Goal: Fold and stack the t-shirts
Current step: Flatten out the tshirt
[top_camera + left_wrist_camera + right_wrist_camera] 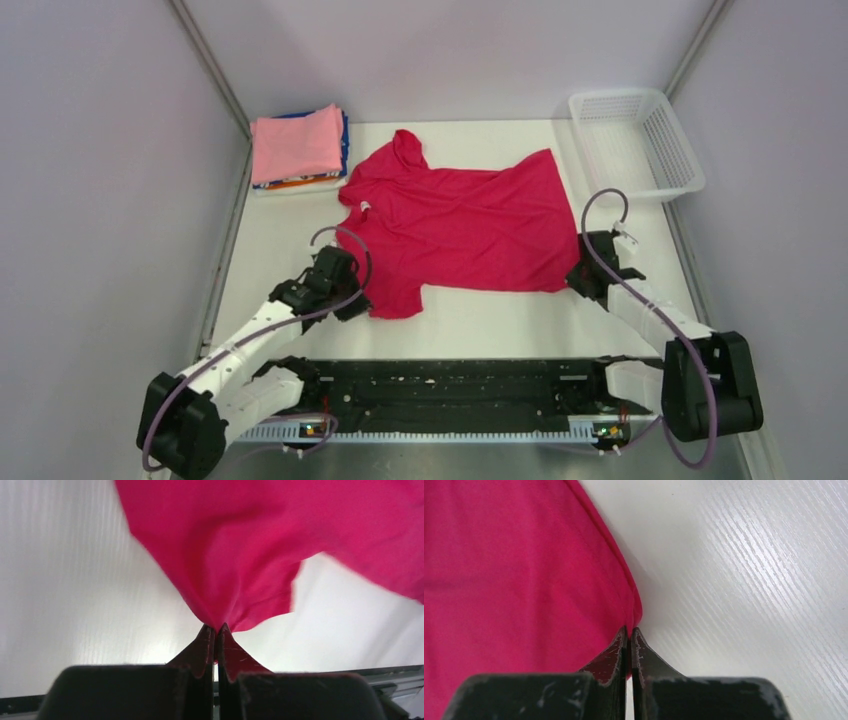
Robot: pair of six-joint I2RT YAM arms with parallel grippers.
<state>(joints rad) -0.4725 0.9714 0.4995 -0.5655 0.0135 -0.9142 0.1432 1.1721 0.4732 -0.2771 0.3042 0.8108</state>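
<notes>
The crimson t-shirt [460,225] was spread unfolded across the middle of the table [500,325]. Its near-left sleeve was pinched in the clenched left gripper [355,303], and its near-right hem corner was clamped by the right gripper [580,283]. A stack of folded t-shirts [298,148], pink uppermost, was set at the far left corner. The white mesh basket [690,170] was placed at the far right.
</notes>
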